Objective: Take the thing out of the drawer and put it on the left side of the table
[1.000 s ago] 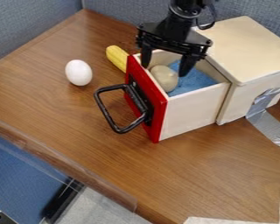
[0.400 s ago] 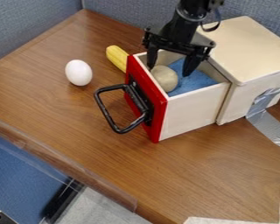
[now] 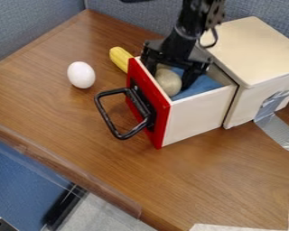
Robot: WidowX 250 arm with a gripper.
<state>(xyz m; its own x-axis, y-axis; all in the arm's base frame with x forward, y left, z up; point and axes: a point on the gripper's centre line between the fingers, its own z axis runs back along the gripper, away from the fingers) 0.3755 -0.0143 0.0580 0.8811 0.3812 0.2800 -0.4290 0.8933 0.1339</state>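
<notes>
1. Gripper [image 3: 169,80]: fingers spread wide, tips lowered into the drawer [image 3: 196,119]. No grasp is evident; contact with the object cannot be confirmed.
2. Beige round object [image 3: 168,82]: inside the drawer, close to the inner face of the red front panel [image 3: 148,106]. It lies between the fingertips and slightly below them, and shows no clear long axis. The fingers straddle it; the coming move likely calls for a slight descent, then closure.
3. Quantity in drawer: one object, on one blue lining [image 3: 202,85].
4. Drawer hardware: one black handle [image 3: 112,122], on the panel's outer face.
5. Beyond the panel: one yellow corn [image 3: 120,58], just beside its rear corner.
6. Toward the left edge of the table [image 3: 38,90]: one white egg [image 3: 81,75], well apart from the drawer. Placement should avoid it.
</notes>
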